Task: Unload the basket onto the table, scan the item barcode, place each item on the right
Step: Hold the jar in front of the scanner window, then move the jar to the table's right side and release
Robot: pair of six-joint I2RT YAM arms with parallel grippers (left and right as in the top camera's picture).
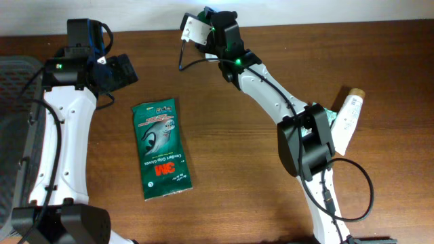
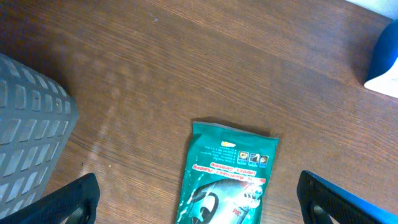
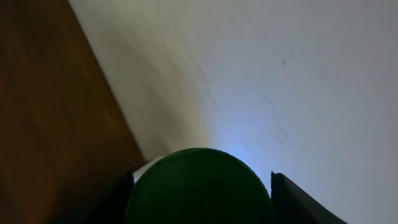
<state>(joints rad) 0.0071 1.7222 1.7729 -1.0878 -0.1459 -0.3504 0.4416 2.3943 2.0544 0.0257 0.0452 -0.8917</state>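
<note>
The item, a green 3M packet (image 1: 161, 149), lies flat on the brown table, printed face up; no barcode shows on it. In the left wrist view the packet (image 2: 227, 177) lies below and between the wide-apart dark fingers (image 2: 71, 200). My left gripper (image 1: 121, 70) hovers open well above and to the left of the packet, holding nothing. At the table's far edge my right gripper (image 1: 203, 28) is part open around a scanner (image 1: 195, 28). In the right wrist view the scanner's dark green rounded body (image 3: 199, 190) fills the gap between the fingers, facing a pale wall.
A grey slatted basket (image 1: 12, 102) stands at the left edge, also in the left wrist view (image 2: 28, 143). A white bottle with a tan cap (image 1: 349, 116) lies at the right beside the right arm. The right arm's cable (image 1: 183, 62) loops over the table's far middle.
</note>
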